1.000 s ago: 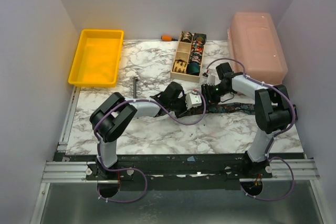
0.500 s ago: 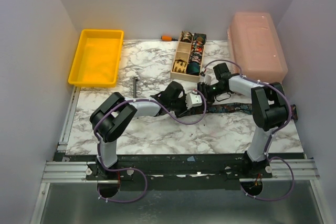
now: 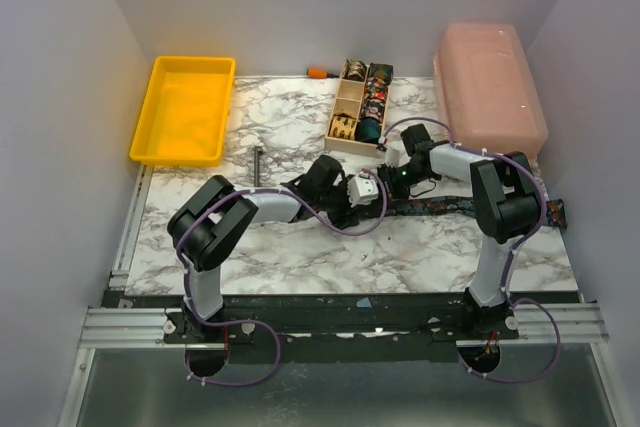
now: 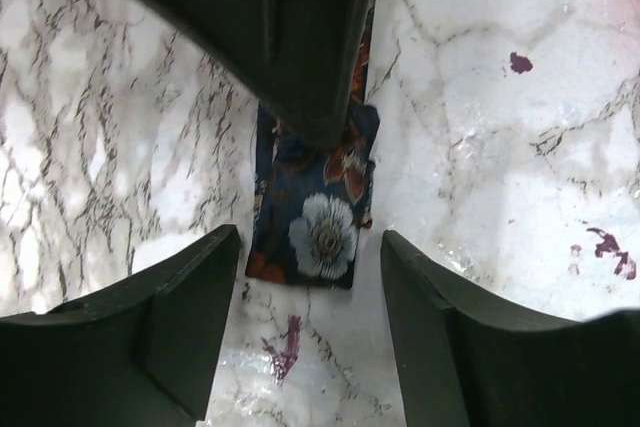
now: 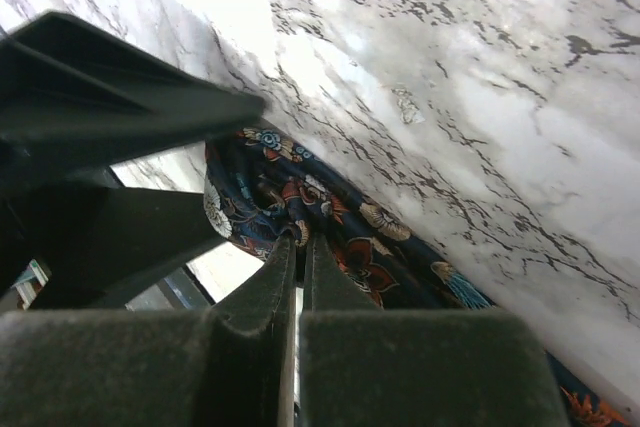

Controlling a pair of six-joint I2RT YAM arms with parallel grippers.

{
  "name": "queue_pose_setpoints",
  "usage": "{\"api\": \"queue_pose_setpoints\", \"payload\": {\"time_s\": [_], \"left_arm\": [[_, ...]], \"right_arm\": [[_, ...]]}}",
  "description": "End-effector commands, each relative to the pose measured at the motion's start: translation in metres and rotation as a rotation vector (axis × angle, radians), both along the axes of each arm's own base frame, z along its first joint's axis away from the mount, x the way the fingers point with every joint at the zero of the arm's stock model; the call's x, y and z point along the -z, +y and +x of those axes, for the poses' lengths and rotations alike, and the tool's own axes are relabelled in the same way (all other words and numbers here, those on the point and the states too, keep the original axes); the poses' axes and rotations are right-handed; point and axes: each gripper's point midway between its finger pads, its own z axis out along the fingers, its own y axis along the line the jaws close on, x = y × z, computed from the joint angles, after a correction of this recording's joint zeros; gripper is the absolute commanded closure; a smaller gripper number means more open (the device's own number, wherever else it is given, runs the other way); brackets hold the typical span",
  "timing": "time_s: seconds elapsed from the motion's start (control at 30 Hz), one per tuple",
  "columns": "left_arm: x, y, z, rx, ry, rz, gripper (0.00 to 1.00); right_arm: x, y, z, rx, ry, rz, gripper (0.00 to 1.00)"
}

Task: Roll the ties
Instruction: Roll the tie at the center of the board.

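A dark floral tie lies as a long strip across the right of the marble table. Its near end lies flat between my open left gripper's fingers, untouched by them. My right gripper is shut, its tips pinching a small fold of the tie just beyond that end. In the top view the left gripper and right gripper meet at the tie's left end. Several rolled ties sit as coils in the wooden box.
A yellow tray stands at the back left and a pink lidded box at the back right. A dark T-shaped tool lies behind the left arm. An orange-handled tool lies behind the wooden box.
My right gripper has moved left along the tie toward the left gripper. The left gripper has stayed almost in place.
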Motion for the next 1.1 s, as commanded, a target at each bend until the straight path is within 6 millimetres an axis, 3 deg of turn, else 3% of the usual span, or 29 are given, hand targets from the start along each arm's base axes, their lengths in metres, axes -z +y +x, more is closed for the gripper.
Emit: {"api": "queue_pose_setpoints", "payload": {"time_s": [0.0, 0.2, 0.5, 0.6, 0.77, 0.87, 1.0, 1.07], "left_arm": [[0.011, 0.022, -0.010, -0.026, 0.060, -0.003, 0.36], [-0.006, 0.008, -0.013, 0.049, 0.008, -0.110, 0.28], [0.006, -0.025, -0.006, 0.085, 0.010, -0.094, 0.25], [0.021, -0.020, -0.007, 0.068, 0.056, -0.026, 0.37], [0.038, 0.009, -0.021, 0.061, 0.068, 0.084, 0.71], [0.039, 0.024, -0.031, 0.067, 0.069, 0.122, 0.78], [0.033, 0.027, -0.032, 0.049, 0.084, 0.123, 0.69], [0.030, 0.025, -0.029, 0.041, 0.090, 0.109, 0.52]], "right_arm": [[0.026, -0.023, 0.005, 0.001, -0.017, -0.138, 1.00], [0.034, -0.026, 0.002, 0.008, -0.009, -0.150, 1.00], [0.031, -0.023, 0.003, 0.010, -0.021, -0.128, 1.00], [0.025, -0.019, 0.003, 0.000, -0.032, -0.098, 1.00], [0.006, -0.008, 0.002, 0.007, -0.028, -0.017, 1.00], [-0.003, -0.006, 0.001, 0.014, -0.031, -0.002, 1.00], [0.015, -0.016, -0.006, -0.010, -0.011, -0.071, 1.00], [0.027, -0.021, -0.009, -0.025, -0.006, -0.102, 1.00]]}}
